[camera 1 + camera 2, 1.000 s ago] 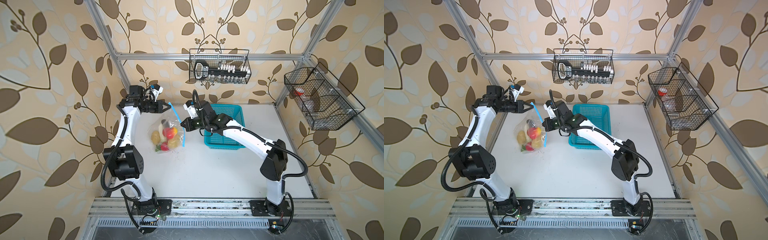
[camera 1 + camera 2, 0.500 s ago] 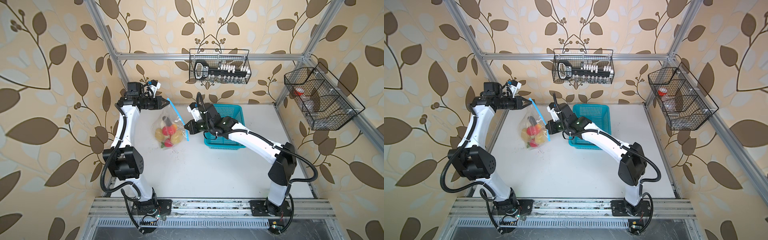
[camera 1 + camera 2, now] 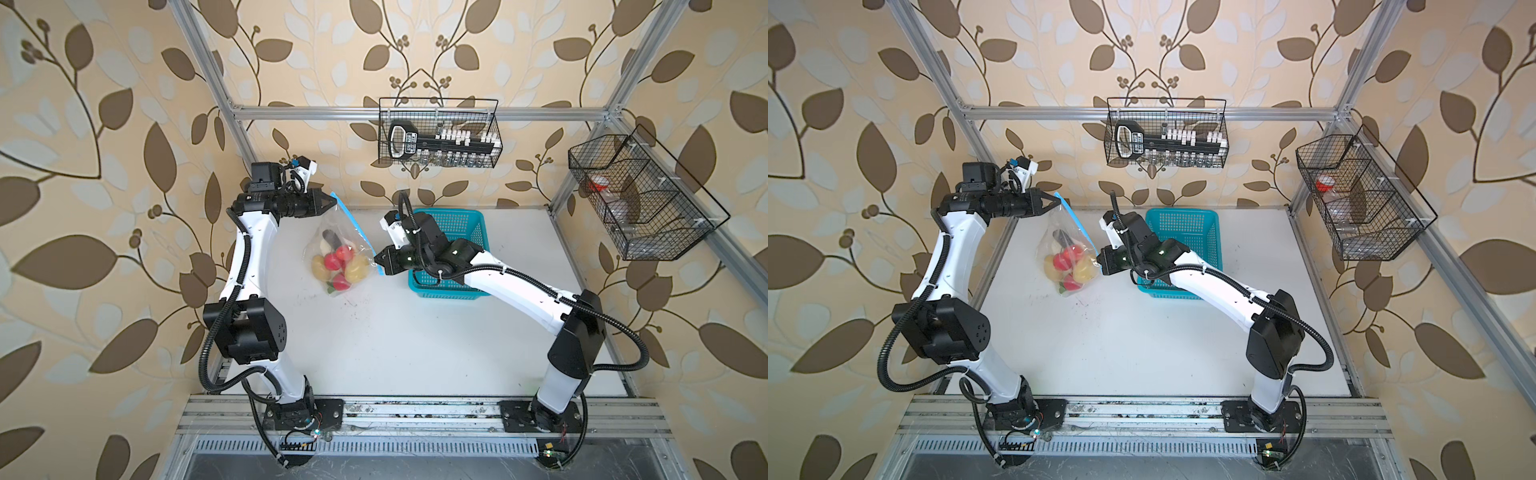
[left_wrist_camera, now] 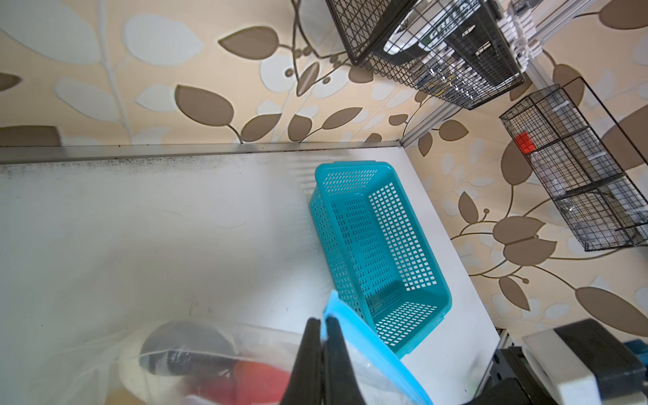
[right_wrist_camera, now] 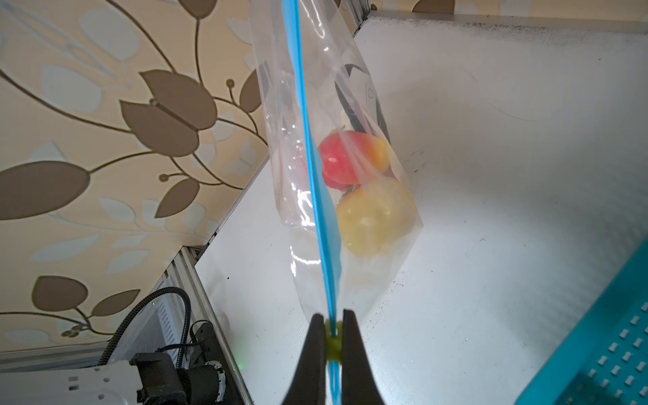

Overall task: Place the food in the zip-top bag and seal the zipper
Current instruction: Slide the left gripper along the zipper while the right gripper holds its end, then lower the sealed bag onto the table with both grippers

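Right pincer (image 5: 331, 321) is clamped shut on the yellow slider tab (image 5: 332, 342) at one end of the zipper (image 5: 305, 140). In both top views this pincer (image 3: 376, 261) sits over the middle of the white desk (image 3: 395, 332). From the tab the blue strip runs as one taut line up to the left pincer (image 3: 334, 202), which is farther back and close to the rear wall. In the left wrist view that pincer (image 4: 322, 321) is closed on the corner of the zip-top bag (image 4: 266, 336), with the blue edge right at its fingertips.

The clear zip-top bag (image 3: 328, 222) hangs below the zipper (image 3: 355, 226), stretched between the two arms. The food (image 3: 338, 266) has sagged into its lowest part: red round fruits (image 3: 332, 261), two tan potatoes (image 3: 319, 266), and above them a dark eggplant (image 3: 331, 237) lying against a white vegetable. I cannot tell whether the bottom of the bag touches the desk.

Just beyond the right pincer stands the turquoise basket (image 3: 449, 212), and the right arm crosses over its near end. The left wrist view shows its perforated floor and walls (image 4: 350, 164).

Farther back, a black wire basket (image 3: 436, 99) hangs on the rear wall. It holds a black-handled tool and a row of small white pieces. A second wire basket (image 3: 598, 141), divided into compartments, hangs on the side wall with a red-topped item in one compartment.
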`<act>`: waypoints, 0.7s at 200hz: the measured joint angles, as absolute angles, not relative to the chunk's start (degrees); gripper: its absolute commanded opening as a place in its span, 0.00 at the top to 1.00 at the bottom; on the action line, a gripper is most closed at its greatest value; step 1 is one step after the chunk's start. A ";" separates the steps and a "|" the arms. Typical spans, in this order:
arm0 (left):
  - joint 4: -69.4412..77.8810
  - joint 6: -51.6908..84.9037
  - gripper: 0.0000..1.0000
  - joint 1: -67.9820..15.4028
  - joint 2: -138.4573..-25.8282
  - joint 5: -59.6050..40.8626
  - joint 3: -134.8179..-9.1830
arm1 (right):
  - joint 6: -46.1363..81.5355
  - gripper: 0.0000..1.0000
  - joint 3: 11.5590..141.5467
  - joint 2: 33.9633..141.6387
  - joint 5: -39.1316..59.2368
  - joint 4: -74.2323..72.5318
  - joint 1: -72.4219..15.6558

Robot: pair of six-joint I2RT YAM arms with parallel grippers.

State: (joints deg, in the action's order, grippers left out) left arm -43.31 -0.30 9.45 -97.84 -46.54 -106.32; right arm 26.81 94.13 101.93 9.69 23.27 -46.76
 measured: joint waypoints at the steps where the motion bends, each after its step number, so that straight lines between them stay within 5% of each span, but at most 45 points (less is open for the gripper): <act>1: -43.31 -0.27 1.00 9.45 -97.82 -46.50 -106.32 | 26.79 1.00 94.04 101.84 9.65 23.24 -46.78; 140: -44.75 4.67 1.00 9.43 -94.28 -42.94 -106.32 | 27.33 1.00 87.94 95.61 1.50 22.04 -49.52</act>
State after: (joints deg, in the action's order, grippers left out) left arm -44.75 4.67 9.43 -94.28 -42.94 -106.32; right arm 27.33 87.94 95.61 1.50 22.04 -49.52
